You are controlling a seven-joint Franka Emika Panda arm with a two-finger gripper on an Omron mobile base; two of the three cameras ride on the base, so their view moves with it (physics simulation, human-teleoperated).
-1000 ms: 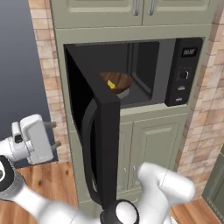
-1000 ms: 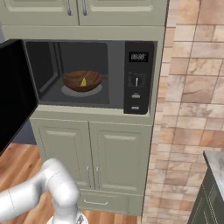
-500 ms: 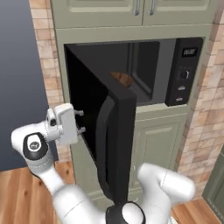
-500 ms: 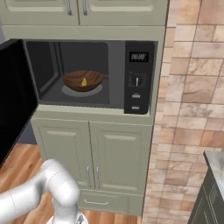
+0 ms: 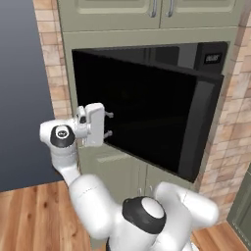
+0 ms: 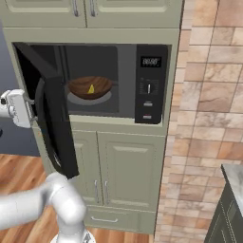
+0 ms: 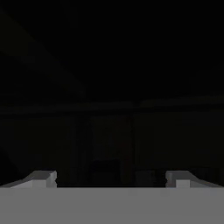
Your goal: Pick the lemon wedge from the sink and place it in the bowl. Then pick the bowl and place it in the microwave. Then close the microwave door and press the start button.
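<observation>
Currently, the end effector point(image 5: 109, 124) is held spread and empty against the outer face of the microwave door point(image 5: 147, 117), which is seen half swung. The bowl point(image 6: 90, 87) with the lemon wedge point(image 6: 91, 88) is seated inside the microwave point(image 6: 118, 80), beyond the door.

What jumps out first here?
The wide black microwave door, half swung, fills the left base view, with the white gripper pressed to its outer face, jaws spread. Behind it, the shallow brown wooden bowl holds the tiny yellow lemon wedge.
</observation>
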